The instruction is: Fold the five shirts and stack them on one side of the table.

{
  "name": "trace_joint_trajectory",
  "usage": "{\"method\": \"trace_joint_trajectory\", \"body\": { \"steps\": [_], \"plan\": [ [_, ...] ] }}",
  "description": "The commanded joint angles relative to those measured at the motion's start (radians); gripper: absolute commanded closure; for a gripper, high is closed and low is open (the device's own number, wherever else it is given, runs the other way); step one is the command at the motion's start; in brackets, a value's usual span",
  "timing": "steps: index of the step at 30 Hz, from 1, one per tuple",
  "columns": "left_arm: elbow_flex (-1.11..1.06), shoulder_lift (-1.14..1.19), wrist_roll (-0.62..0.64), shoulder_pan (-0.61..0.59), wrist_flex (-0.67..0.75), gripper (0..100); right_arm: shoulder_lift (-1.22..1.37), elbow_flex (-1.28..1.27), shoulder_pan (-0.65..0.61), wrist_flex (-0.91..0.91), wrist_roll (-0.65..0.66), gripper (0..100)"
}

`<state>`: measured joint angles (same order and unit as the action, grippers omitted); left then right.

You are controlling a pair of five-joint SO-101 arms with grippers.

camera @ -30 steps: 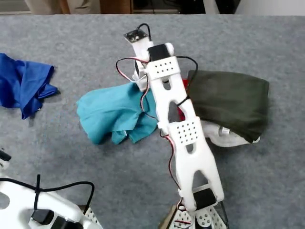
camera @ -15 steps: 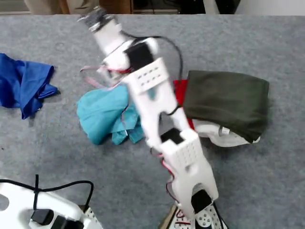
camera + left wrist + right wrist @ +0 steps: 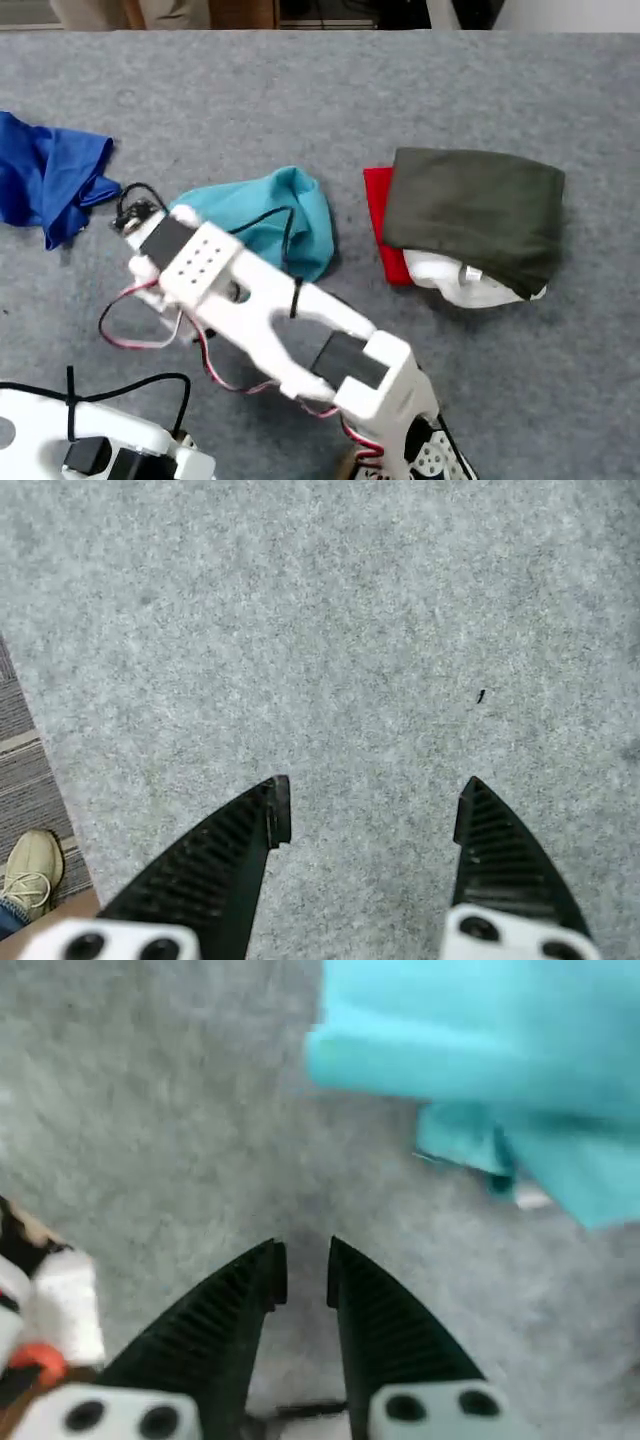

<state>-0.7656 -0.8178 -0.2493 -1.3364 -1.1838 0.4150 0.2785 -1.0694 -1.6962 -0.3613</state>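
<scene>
Swung across from the middle of the table point(image 3: 400, 90), the right arm point(image 3: 250, 300) now stretches low toward the near left. It is not holding the teal shirt point(image 3: 290, 215), which has settled into a rounder heap than before.

A folded stack sits on the far-right side: a dark green shirt point(image 3: 470, 205) on top, a red shirt point(image 3: 378, 200) showing at its left edge and a white shirt point(image 3: 455, 280) poking out beneath. The teal shirt lies loose just left of the stack and apart from it. A blue shirt point(image 3: 45, 185) is crumpled well away at the left edge.

By my reading, three shirts are done and the teal one is out of hand, still not folded. Next, the arm likely needs a grip on a teal edge to fold it flat before moving it to the stack.

The left arm point(image 3: 90, 445) stays at the near-left corner, and the left gripper point(image 3: 375, 810) is spread wide over bare table, holding nothing. The right gripper point(image 3: 300, 1260) is nearly closed, with only a thin slit between its jaws. It is empty and hangs over bare table just short of the teal cloth.
</scene>
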Motion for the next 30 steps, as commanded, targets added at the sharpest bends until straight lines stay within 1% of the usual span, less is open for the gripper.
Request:
{"method": "trace_joint_trajectory", "body": {
  "steps": [1,5,8,12,15,18,19,21,24,27,30],
  "plan": [
    [-0.023,-0.016,-0.005,-0.008,0.035,73,0.005,-0.013,-0.030,0.127,-0.060,91.5],
    [-0.074,-0.016,-0.006,-0.012,0.130,73,0.113,-0.001,0.013,0.262,-0.066,90.6],
    [-0.095,-0.016,-0.048,-0.041,0.201,73,0.186,0.088,0.068,0.269,-0.114,85.0],
    [-0.138,-0.016,-0.060,-0.061,0.275,73,0.278,0.219,0.139,0.253,-0.117,79.8],
    [-0.147,-0.016,-0.060,-0.064,0.293,73,0.361,0.320,0.194,0.219,-0.114,85.1],
    [-0.146,-0.016,-0.060,-0.066,0.288,73,0.433,0.438,0.254,0.178,-0.114,97.2],
    [-0.147,-0.016,-0.060,-0.066,0.288,73,0.450,0.483,0.271,0.153,-0.114,99.8],
    [-0.150,-0.016,-0.060,-0.064,0.293,73,0.464,0.590,0.286,0.066,-0.115,98.0],
    [-0.147,-0.016,-0.061,-0.064,0.293,73,0.464,0.780,0.294,-0.077,-0.115,98.0],
    [-0.144,-0.016,-0.078,-0.064,0.293,73,0.447,0.914,0.341,-0.091,-0.110,99.3],
    [-0.143,-0.016,-0.129,-0.066,0.293,73,0.395,0.951,0.384,-0.091,-0.068,99.5]
  ]
}}
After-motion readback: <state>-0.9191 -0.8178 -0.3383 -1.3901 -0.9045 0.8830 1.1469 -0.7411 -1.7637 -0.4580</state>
